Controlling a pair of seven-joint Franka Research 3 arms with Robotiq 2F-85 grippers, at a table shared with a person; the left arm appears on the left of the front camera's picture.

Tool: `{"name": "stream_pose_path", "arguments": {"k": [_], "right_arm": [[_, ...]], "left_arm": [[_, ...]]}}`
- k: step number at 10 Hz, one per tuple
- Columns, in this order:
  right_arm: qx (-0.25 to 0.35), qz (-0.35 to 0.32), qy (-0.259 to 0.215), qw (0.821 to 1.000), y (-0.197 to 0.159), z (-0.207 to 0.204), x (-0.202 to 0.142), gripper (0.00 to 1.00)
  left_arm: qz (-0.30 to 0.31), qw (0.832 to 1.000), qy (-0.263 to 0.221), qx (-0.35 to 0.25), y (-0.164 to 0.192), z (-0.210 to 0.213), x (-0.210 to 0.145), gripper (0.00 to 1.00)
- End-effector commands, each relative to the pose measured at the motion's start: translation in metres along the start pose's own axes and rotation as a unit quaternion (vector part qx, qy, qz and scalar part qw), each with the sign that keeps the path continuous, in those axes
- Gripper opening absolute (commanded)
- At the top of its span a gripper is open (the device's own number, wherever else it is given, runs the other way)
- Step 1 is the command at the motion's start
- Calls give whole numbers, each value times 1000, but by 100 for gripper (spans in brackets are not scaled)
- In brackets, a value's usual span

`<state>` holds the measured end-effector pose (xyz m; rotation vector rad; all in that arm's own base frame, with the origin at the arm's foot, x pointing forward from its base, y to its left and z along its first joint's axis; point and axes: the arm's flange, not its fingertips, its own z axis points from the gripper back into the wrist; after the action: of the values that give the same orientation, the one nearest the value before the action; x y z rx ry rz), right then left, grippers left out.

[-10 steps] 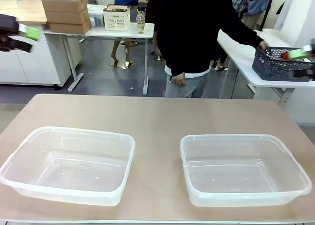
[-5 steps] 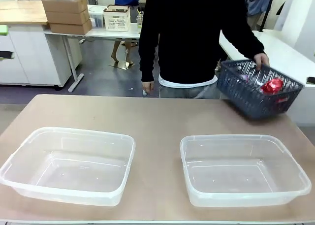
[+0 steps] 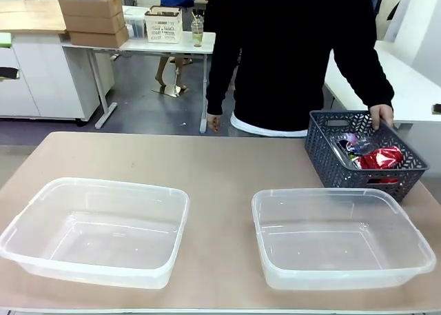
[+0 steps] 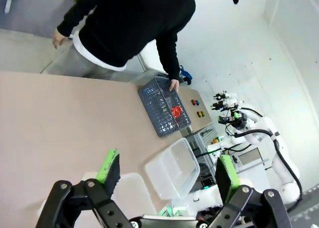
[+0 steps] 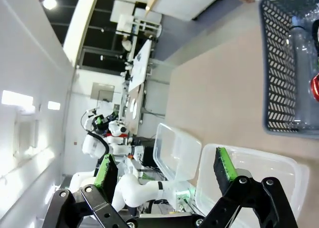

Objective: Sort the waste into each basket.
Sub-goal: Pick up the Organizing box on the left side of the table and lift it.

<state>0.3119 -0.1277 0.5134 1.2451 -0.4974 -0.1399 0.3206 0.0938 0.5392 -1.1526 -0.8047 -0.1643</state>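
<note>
Tan tabletop (image 3: pixel 220 156), and lots of bare surface on show: a broad strip runs across the far half, from the left edge right over to the basket (image 3: pixel 322 165), and an open lane runs down the middle between the two tubs. Left tub (image 3: pixel 110 185) sits by the front edge, its left corner close to the tabletop's side. Right tub (image 3: pixel 324 191) sits by the front edge too, its right rim near the right side. The tubs stand well apart, and both show bare floors through clear plastic.

Over to the dark grey lattice basket at the far right, just behind the right tub; whether the two touch, I cannot tell. A person's hand (image 3: pixel 381 115) grips its far rim. Inside it lies the waste: a red can (image 3: pixel 381 158), crumpled-looking, and beside it a clear bottle (image 3: pixel 353 145) with a pinkish label.

Left tool (image 4: pixel 167 168) hangs high over the tabletop, jaws spread wide, nothing between the green pads. Right tool (image 5: pixel 164 168) gapes just as wide and holds nothing, with a tub below it and the basket farther off.
</note>
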Motion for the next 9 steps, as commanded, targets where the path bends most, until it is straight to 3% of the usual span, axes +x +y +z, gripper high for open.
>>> {"name": "stream_pose_path", "arguments": {"k": [1, 3, 4, 6, 7, 8, 9], "right_arm": [[-10, -1, 43, 999, 16, -33, -1, 100], [-51, 35, 100, 993, 68, -131, -23, 100], [-76, 58, 138, 986, 95, -203, -54, 100], [-125, 120, 265, 949, 113, -323, -139, 100], [-163, 154, 283, 933, 106, -359, -168, 100], [-165, 144, 304, 927, 96, -365, -172, 100], [-131, 106, 272, 947, 86, -341, -138, 100]], "left_arm": [[-2, 1000, 2, 0, -3, -3, 0, 100], [-38, 991, 116, 54, -17, 22, -1, 100], [-43, 973, 181, 137, -24, 43, -9, 100], [-59, 938, 280, 197, -42, 49, -55, 100], [-70, 921, 351, 155, -47, 30, -88, 100], [-89, 903, 406, 110, -41, 2, -114, 100], [-90, 922, 364, 93, -32, -23, -113, 100]]}}
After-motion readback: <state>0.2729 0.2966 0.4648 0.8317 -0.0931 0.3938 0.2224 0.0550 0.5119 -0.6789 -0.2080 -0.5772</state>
